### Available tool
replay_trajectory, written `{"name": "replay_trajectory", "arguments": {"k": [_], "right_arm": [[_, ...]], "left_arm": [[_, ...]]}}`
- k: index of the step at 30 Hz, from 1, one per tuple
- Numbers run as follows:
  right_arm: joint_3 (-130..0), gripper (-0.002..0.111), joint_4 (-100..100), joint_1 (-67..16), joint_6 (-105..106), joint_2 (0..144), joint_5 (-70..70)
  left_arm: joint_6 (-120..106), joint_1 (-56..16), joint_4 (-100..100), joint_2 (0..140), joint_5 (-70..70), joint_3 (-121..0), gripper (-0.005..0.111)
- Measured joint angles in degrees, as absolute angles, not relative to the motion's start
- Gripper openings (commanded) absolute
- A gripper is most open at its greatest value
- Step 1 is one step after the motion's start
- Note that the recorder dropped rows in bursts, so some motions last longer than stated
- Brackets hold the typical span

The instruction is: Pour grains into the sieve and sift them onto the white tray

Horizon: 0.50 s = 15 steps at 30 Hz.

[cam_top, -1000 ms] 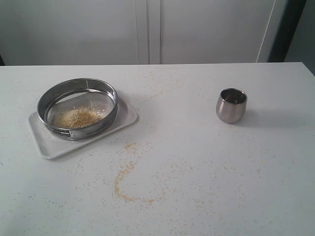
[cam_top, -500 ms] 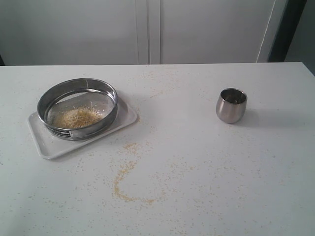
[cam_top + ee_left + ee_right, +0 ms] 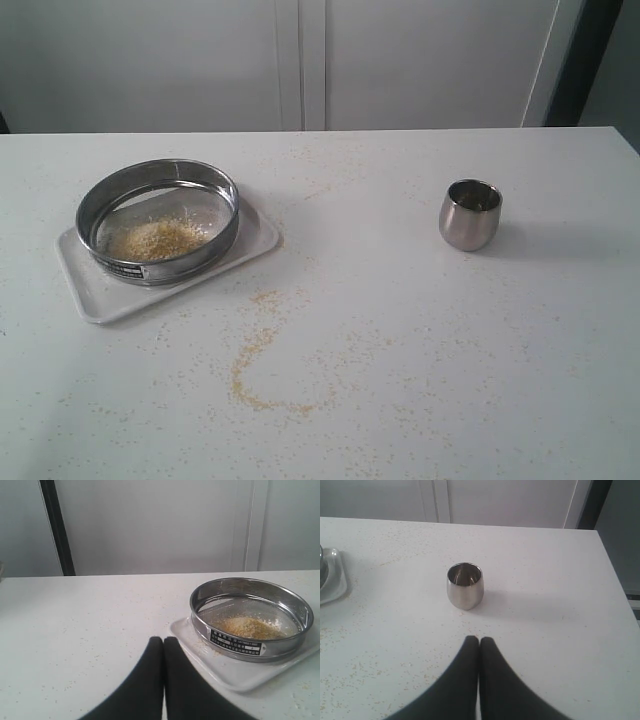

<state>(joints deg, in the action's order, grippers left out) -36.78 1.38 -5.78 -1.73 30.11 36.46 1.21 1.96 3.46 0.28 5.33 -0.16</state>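
The sieve [image 3: 157, 222] sits upright on the white tray [image 3: 110, 300]. It covers most of the tray, so only the tray's rim and corners show around it. A heap of grains [image 3: 155, 240] lies on the mesh inside the sieve, toward the side that carries the small dark label. Whatever lies on the tray beneath the mesh is hidden by the sieve. More spilled grains [image 3: 250, 365] lie loose on the table [image 3: 450, 350], in a curved trail just off the tray's near corner and thin specks further out. A steel cup [image 3: 470, 215] stands upright, well apart from the sieve on the right; its inside is too dark to make out.

In the right wrist view the tray is cut off at the frame edge and only a sliver of the sieve shows.

The grippers appear only in the wrist views. The left gripper [image 3: 163, 641] is held level well above the table, away from the sieve, its dark fingers [image 3: 150, 675] pressed together on nothing. The right gripper [image 3: 479, 640] points at the cup, far from the sieve, its own fingers [image 3: 465, 670] likewise pressed together and empty.
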Motion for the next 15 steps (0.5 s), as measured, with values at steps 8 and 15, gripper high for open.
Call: {"name": "replay_trajectory", "arguments": {"k": [8, 15], "right_arm": [[-36.8, 0.0, 1.4, -5.8, -1.7, 30.1, 36.6], [-36.8, 0.0, 1.4, -5.8, -1.7, 30.1, 36.5]], "left_arm": [[1.2, 2.0, 3.6, 8.3, 5.9, -3.3, 0.0], [2.1, 2.0, 3.8, 20.9, 1.0, -11.5, 0.0]]}}
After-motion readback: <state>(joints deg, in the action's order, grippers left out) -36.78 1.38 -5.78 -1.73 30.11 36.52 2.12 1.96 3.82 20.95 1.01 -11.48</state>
